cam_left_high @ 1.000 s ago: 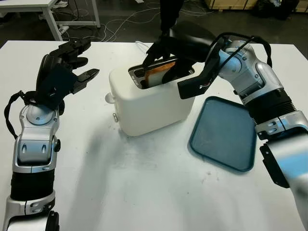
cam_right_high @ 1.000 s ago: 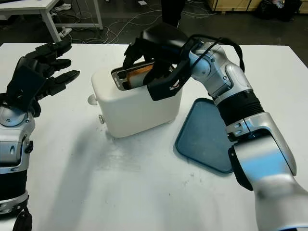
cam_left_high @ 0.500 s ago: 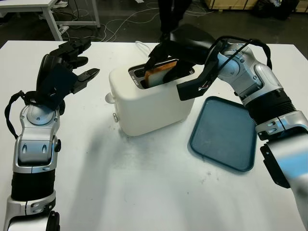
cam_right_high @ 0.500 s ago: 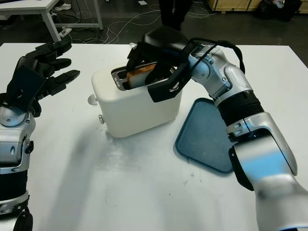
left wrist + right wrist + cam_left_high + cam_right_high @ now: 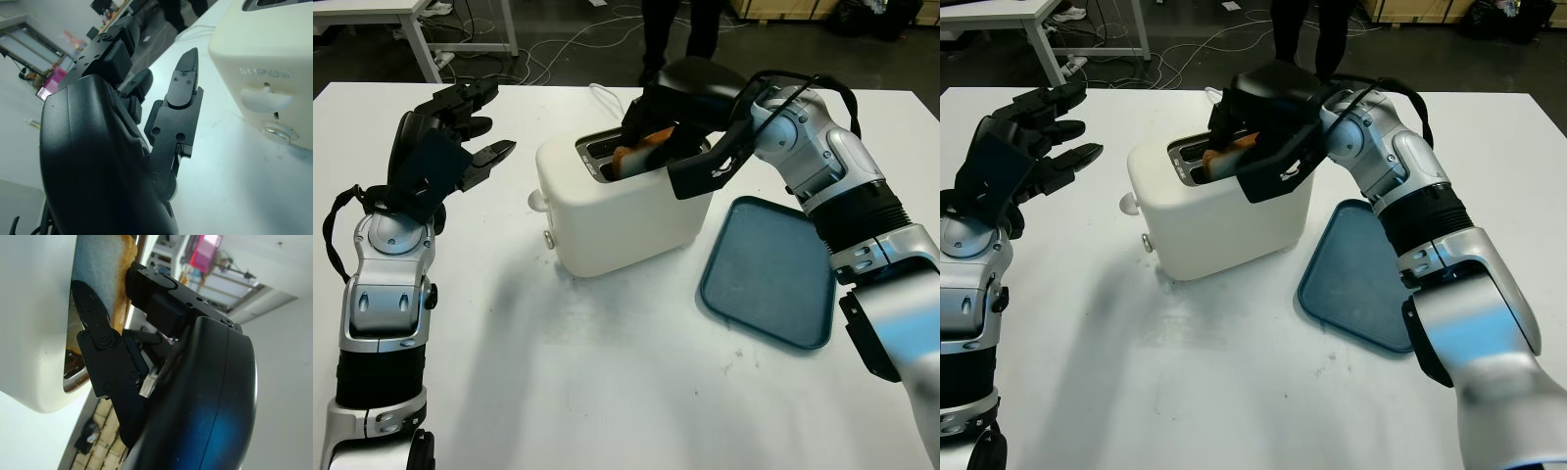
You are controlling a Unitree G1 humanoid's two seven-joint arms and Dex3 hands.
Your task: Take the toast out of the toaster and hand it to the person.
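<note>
Since a second ago the right hand (image 5: 651,122) has lowered and shifted a little over the toaster (image 5: 622,211), and the toast (image 5: 641,149) has not come up — the slice still sits in the slot, tilted toward the hand. The fingers (image 5: 95,340) are clamped on the toast, one on each face of the slice, its lower part still down in the slot beneath the palm. Below the right forearm, a blue tray (image 5: 769,274) lies flat on the white table (image 5: 607,392), just beside the toaster. The left hand (image 5: 445,147) has not shifted — it hangs above the table well clear of the toaster's lever side, grasping nothing. Beyond the right hand, past the table's far edge, a person's legs (image 5: 680,29) stand on the floor.
</note>
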